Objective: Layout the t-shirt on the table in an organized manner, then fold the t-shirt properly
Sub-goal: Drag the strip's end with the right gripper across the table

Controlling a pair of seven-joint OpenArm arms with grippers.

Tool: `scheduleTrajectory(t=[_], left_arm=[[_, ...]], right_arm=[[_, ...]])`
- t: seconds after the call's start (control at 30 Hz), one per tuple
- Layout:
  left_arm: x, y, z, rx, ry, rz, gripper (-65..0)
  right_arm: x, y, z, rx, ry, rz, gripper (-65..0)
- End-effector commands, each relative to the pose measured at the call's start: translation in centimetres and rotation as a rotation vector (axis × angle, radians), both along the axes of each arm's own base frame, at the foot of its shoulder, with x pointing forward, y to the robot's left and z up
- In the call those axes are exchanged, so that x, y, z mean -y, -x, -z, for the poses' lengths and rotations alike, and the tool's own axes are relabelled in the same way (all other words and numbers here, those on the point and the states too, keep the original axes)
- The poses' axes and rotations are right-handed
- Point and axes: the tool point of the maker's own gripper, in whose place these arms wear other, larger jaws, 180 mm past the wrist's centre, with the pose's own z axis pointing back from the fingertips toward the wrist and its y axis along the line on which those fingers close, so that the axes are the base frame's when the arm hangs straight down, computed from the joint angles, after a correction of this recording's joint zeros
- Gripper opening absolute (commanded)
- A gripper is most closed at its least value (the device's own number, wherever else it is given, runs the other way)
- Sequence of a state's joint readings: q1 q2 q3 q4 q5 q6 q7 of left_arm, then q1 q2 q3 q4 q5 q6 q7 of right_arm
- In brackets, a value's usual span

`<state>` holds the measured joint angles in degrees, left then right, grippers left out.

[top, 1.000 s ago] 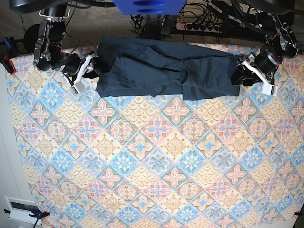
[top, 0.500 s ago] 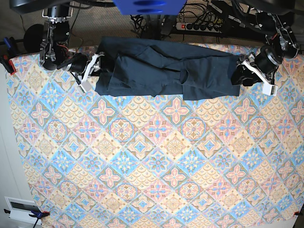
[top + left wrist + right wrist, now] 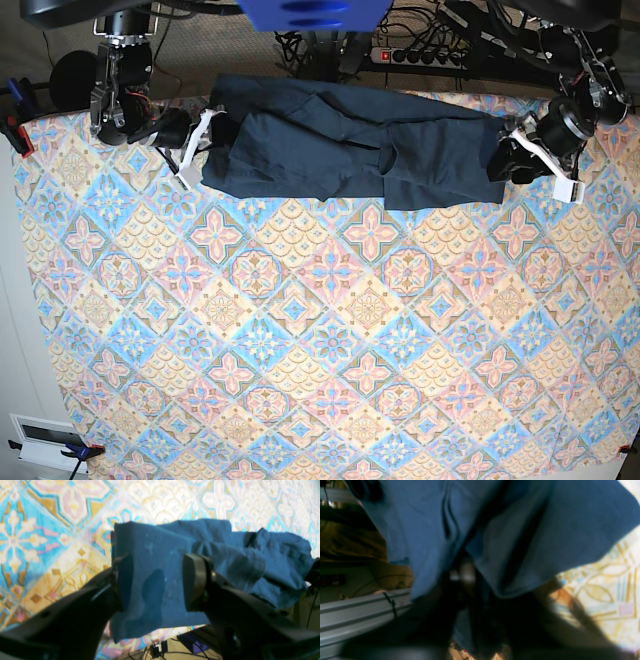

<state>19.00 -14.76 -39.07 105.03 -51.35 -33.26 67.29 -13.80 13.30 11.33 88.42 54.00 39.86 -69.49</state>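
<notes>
The t-shirt (image 3: 350, 150) lies bunched in a long dark band along the far edge of the table (image 3: 320, 340), with folds doubled over one another and its far hem close to, perhaps over, that edge. The left pincer (image 3: 155, 580) has its jaws set wide with the cloth lying flat below the pads; the pads look apart from the fabric, so I judge it open above the cloth and not clamping it. The right pincer (image 3: 200, 140) sits at the other end of the garment, and the blurred wrist view shows only dark shapes buried in navy folds, so I cannot tell whether it has caught cloth. The main risk is an uneven pull: if one end is held and the other left free, spreading would drag the shirt sideways or off the far edge instead of opening it. A pinch through several layers (the folds overlap heavily near the middle) would lift a wad and leave the sleeves trapped inside. The patterned covering might also be nipped along with the shirt, since the cloth lies flat on it. Behind the table lie a power strip (image 3: 430, 55) and loose cables (image 3: 330, 50), where a hanging hem could snag. Clamps (image 3: 15, 125) sit at the table's corner, well apart from the shirt. The near part of the table carries nothing that blocks spreading.
</notes>
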Motion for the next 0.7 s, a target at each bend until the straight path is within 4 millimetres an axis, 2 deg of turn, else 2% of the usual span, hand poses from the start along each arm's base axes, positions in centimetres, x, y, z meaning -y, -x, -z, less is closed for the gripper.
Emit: scheduleTrajectory(t=[0.0, 0.07, 0.17, 0.23, 0.33, 0.5, 0.57, 0.67], left_arm=[[-0.4, -0.7, -1.2, 0.048, -0.007, 0.000, -33.5], [-0.5, -0.8, -1.3, 0.052, -0.009, 0.000, -33.5], [-0.5, -0.8, -1.3, 0.053, -0.009, 0.000, -33.5], [-0.4, -0.8, -1.3, 0.053, -0.007, -0.001, -33.5], [-0.3, -0.9, -1.3, 0.054, -0.004, -0.001, -33.5], [-0.3, -0.9, -1.3, 0.054, -0.004, -0.002, -33.5], [-0.4, -0.9, -1.3, 0.054, -0.005, -0.003, -33.5], [-0.5, -0.7, -0.9, 0.043, -0.003, -0.006, -33.5]], right_arm=[[1.0, -1.0, -0.8, 0.039, 0.001, 0.030, -65.0], [2.4, -1.7, -1.2, 0.061, 0.009, 0.084, -63.4], [4.0, -2.3, -1.6, 0.080, 0.020, 0.138, -65.0], [4.7, -4.3, -2.7, 0.131, 0.024, 0.159, -65.0], [5.4, -8.7, -5.6, 0.243, 0.026, 0.172, -65.0], [8.3, -11.8, -5.7, 0.251, 0.105, 0.194, -65.0], [10.3, -13.1, -6.1, 0.260, 0.142, 0.231, -65.0], [11.8, -14.7, -6.6, 0.273, 0.175, 0.263, -65.0]])
